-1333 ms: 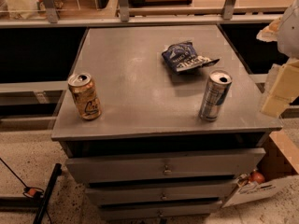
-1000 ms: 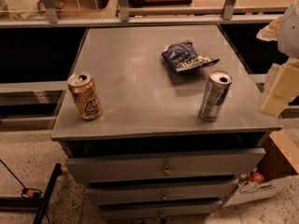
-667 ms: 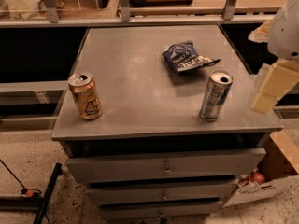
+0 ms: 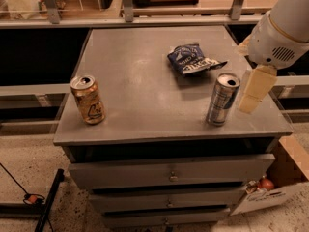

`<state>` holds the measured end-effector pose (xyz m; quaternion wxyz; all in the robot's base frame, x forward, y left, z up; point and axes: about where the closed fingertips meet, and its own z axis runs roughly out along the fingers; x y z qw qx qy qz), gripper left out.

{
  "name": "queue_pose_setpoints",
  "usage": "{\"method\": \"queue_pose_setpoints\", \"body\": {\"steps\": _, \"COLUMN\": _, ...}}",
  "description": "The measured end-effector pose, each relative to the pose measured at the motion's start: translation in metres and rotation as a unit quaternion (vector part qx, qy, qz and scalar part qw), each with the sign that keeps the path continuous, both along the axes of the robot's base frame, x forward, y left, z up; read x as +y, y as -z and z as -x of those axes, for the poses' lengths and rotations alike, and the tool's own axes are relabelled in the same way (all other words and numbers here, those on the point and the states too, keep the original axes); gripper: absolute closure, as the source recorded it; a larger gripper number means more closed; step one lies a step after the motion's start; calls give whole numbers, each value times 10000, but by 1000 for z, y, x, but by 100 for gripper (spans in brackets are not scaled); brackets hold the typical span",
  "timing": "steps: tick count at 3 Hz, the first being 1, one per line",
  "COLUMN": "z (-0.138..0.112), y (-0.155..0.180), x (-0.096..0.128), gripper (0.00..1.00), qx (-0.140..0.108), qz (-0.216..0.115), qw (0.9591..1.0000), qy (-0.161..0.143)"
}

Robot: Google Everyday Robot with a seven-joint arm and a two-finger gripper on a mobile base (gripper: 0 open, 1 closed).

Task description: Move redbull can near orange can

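Camera view, the only one I have: my gripper (image 4: 253, 94) hangs just to the right of the redbull can (image 4: 222, 99). It is close beside the can but apart from it, with a sliver of grey surface showing between the two. What shows of my claw is a pale cream slab pointing downward and a little toward the can. It sits below the rounded white housing of my arm (image 4: 282, 30), which comes in from above and to the right of the can. Whether the claw is spread or pressed together I cannot tell.

The redbull can stands upright on the grey cabinet top (image 4: 140, 95), near the front-right corner, its silver top open to the camera. The orange can (image 4: 88, 99) stands well apart to the left of the redbull can, at about the same depth, also upright, near the front-left edge. A dark blue snack bag (image 4: 192, 59) lies flat behind the redbull can and slightly to its left, not touching it.

Below the redbull can the cabinet front shows stacked drawers (image 4: 169, 174) with small knobs. Lower and to the right of the can, a cardboard box (image 4: 285, 175) sits on the speckled floor — something round and reddish shows at its open flap, too small to name. Far to the lower left of the can, a black bar (image 4: 48, 203) lies on the floor.
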<state>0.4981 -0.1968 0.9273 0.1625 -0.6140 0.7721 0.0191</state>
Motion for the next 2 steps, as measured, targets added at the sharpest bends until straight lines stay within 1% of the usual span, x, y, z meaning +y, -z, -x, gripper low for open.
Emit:
{"method": "queue_pose_setpoints", "body": {"steps": 1, "z": -12, "y": 16, "x": 7, "gripper": 0, "qx": 232, "qz": -127, "qw": 9996, "qy": -45}}
{"method": "queue_pose_setpoints", "body": {"steps": 2, "z": -17, "y": 18, "x": 18, "gripper": 17, "qx": 334, "qz": -212, "qw": 9990, "qy": -191}}
